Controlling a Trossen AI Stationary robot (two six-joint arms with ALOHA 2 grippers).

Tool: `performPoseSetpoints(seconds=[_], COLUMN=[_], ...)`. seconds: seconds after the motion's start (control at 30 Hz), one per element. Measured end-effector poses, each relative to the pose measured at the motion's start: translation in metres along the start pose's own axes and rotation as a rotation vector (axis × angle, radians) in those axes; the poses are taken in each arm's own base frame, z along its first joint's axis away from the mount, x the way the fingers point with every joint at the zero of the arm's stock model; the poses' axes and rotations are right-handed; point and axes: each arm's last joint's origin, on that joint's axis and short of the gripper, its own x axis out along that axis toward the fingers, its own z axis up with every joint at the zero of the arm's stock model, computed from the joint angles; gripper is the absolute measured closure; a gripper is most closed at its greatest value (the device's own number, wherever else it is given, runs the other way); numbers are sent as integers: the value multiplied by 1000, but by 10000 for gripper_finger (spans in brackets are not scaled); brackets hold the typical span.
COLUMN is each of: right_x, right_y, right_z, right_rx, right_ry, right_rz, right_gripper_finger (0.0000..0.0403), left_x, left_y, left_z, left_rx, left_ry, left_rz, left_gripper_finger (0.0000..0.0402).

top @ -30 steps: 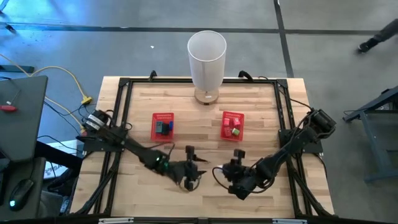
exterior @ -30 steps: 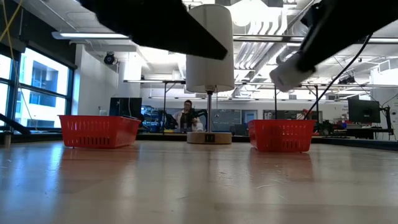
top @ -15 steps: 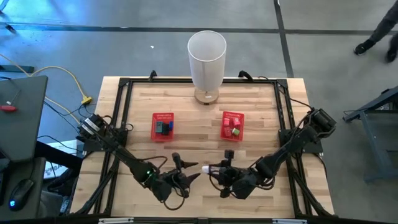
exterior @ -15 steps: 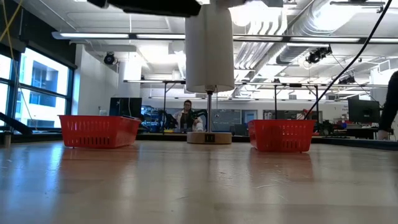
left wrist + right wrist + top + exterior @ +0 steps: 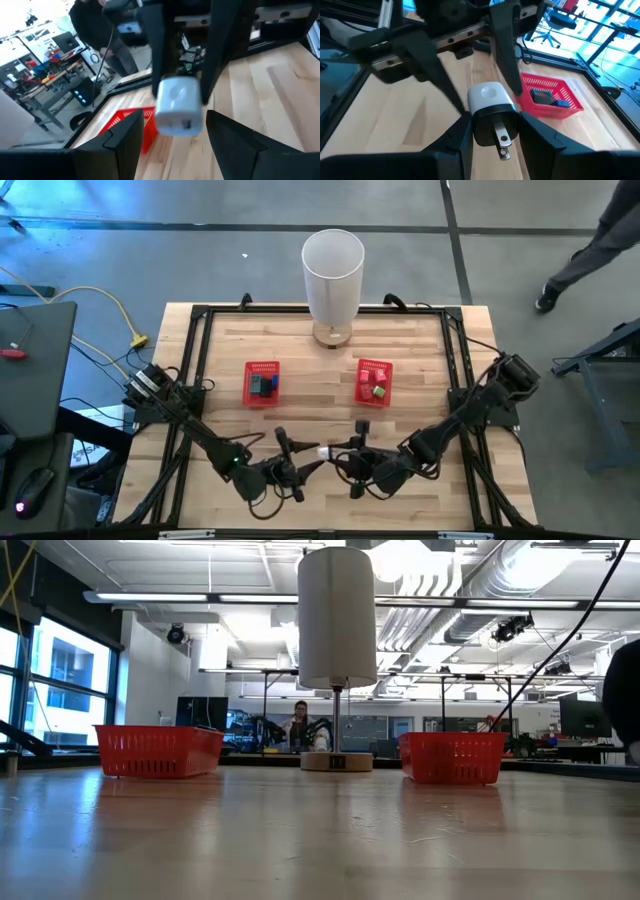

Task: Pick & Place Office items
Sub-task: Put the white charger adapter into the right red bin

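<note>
the wooden worktop (image 5: pixel 420 360) carries a tall white cylinder (image 5: pixel 332 275) at its far edge, and nearer, two red baskets: the left basket (image 5: pixel 262 383) holds teal and blue items, the right basket (image 5: pixel 374 381) red, pink and green ones. both arms meet above the near middle of the worktop. the right tool (image 5: pixel 338 455) is clamped on a white plug adapter (image 5: pixel 326 452) with metal prongs, holding it off the surface. the left tool (image 5: pixel 310 462) faces it, its fingers (image 5: pixel 125 142) parted either side of the adapter, not visibly gripping. a person's legs (image 5: pixel 585 255) show on the floor beyond.
</note>
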Motion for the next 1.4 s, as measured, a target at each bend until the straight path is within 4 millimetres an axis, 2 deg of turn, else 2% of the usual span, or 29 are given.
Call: performPoseSetpoints(seconds=[0.3,1.07,1.2,1.4], right_x=[8,3,3,3], right_y=[-8,-4,-4,-3], right_z=[1,-3,-3,-3], right_rx=[17,-13,-12,-17], right_ry=[12,30,30,33], right_rz=[20,10,13,27], right_gripper_finger=[286,286,285,286], left_x=[4,4,4,4], left_y=[3,2,2,2], left_z=[0,-1,-1,-1], left_rx=[38,98,103,103], left_ry=[-3,8,8,6], left_rz=[7,6,4,-4], left_gripper_finger=[195,196,218,286])
